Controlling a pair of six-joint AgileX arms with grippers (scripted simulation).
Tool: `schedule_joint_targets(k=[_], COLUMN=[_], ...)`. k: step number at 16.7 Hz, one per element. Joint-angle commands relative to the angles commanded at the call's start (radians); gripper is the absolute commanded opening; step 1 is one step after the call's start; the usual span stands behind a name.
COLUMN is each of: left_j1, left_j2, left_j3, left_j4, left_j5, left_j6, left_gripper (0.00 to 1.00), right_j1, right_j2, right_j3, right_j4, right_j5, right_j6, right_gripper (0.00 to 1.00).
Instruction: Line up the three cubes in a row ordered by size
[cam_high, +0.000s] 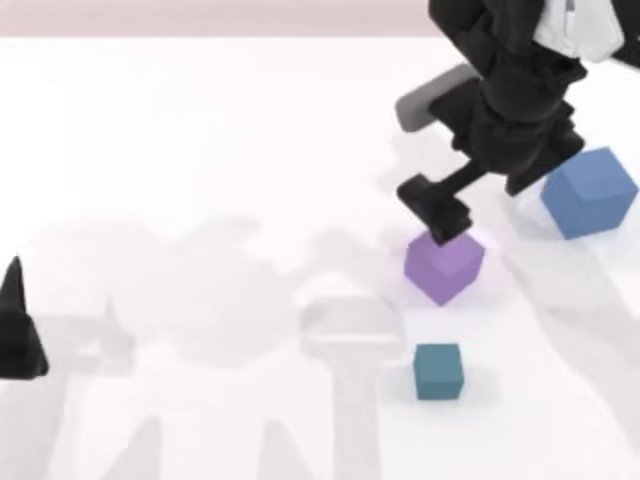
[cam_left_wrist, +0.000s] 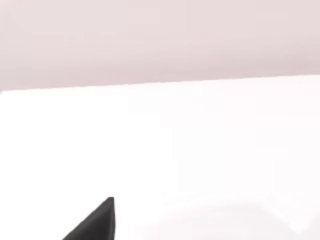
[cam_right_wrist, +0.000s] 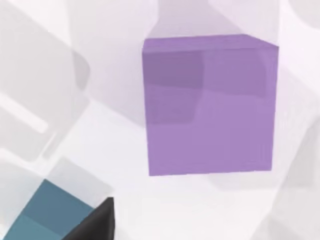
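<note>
The purple cube (cam_high: 443, 266) rests on the white table right of centre and fills the right wrist view (cam_right_wrist: 210, 107), free of any grip. My right gripper (cam_high: 441, 208) hovers open just above its far corner, and one dark fingertip (cam_right_wrist: 101, 220) shows. Nearer the front edge sits the small teal cube (cam_high: 438, 371), also seen beside that fingertip (cam_right_wrist: 42, 212). The largest, blue cube (cam_high: 590, 192) stands farther back on the right, beside the right arm. My left gripper (cam_high: 20, 335) is parked at the far left edge, open, one fingertip (cam_left_wrist: 97, 222) over bare table.
The table's back edge (cam_high: 200, 38) runs along the top of the top view. Grey shadows of the arms lie across the white table top (cam_high: 200, 300) at the middle and front.
</note>
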Motion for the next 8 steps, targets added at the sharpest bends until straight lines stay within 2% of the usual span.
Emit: schedule_joint_targets(k=[4, 8], left_j1=[0.055, 0.059], left_j2=[-0.147, -0.157], left_j3=[-0.117, -0.124], left_j4=[0.102, 0.111], left_j5=[0.005, 0.006], left_j6=[-0.040, -0.044], left_gripper=[1.00, 1.00], right_j1=[0.032, 0.035], right_j2=[0.135, 0.144], right_j3=[0.133, 0.143], right_j4=[-0.072, -0.077], right_j5=[0.000, 0.000], right_j6=[-0.012, -0.013], right_gripper=[1.00, 1.00])
